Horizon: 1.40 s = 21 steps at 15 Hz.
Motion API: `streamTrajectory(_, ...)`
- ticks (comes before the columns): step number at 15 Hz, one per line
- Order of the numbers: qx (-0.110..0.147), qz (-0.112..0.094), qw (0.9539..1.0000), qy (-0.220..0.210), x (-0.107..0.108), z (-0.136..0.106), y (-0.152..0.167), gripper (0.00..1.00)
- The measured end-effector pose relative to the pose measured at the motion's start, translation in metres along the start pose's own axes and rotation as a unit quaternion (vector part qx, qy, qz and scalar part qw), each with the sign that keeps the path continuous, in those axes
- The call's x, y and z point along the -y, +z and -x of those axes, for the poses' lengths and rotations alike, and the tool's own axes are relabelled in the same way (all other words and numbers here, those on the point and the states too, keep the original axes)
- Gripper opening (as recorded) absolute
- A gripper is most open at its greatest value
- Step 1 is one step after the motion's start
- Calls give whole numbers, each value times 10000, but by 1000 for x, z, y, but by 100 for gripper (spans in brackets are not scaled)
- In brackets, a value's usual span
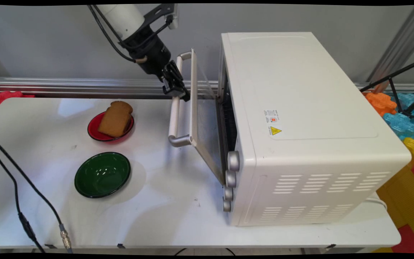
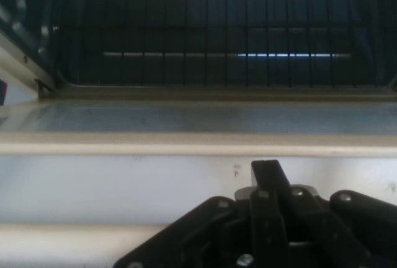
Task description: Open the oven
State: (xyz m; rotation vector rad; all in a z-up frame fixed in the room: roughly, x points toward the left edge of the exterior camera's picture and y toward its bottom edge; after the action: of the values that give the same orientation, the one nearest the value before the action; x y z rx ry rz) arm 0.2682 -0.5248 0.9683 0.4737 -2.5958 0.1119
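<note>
A white toaster oven [image 1: 300, 108] stands on the right of the table, its door [image 1: 203, 126] part way open. My gripper [image 1: 178, 91] is at about the middle of the door's handle [image 1: 174, 118], fingers shut together and resting against the bar rather than around it. In the hand view the shut fingertips [image 2: 268, 172] reach past the pale handle bar [image 2: 74, 240] over the door [image 2: 198, 119]. The wire rack [image 2: 217, 32] shows inside the dark oven beyond.
A red plate [image 1: 93, 133] with a slice of brown bread [image 1: 115, 118] lies left of the door. A green bowl [image 1: 102, 174] sits nearer the front. Black cables [image 1: 16, 187] trail over the table's left side. Oven knobs [image 1: 230, 178] face left.
</note>
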Motion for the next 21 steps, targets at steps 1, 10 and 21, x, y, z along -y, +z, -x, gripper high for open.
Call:
streamTrajectory(1,-13,8,10000,-4,1,3,2,0)
streamTrajectory(10,-46,37,10000,-43,10,30,11,0)
streamTrajectory(21,88,238,9988,409,25,67,14,0)
